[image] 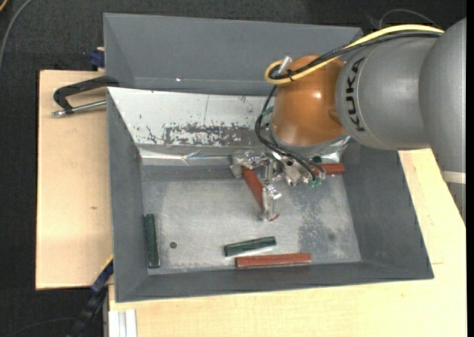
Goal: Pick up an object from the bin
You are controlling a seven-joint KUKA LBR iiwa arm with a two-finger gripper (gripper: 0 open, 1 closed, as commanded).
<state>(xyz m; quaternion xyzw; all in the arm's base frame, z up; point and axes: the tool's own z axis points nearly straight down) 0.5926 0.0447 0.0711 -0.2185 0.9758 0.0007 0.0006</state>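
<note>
the gripper (268,208) hangs low over the middle of the bin (200,209), open or closed cannot be told, a tilted red stick (252,180) just beside it, a dark green bar (249,246) and a red bar (273,260) nearer the front wall

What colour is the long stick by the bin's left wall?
The long flat stick is dark green, in the camera view.

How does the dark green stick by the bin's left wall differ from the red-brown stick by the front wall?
The dark green stick runs along the left wall; the red-brown stick runs along the front wall. The red-brown stick looks longer than the dark green stick. The dark green stick lies alone; the red-brown stick has a shorter green bar beside it. Both lie flat.
</note>
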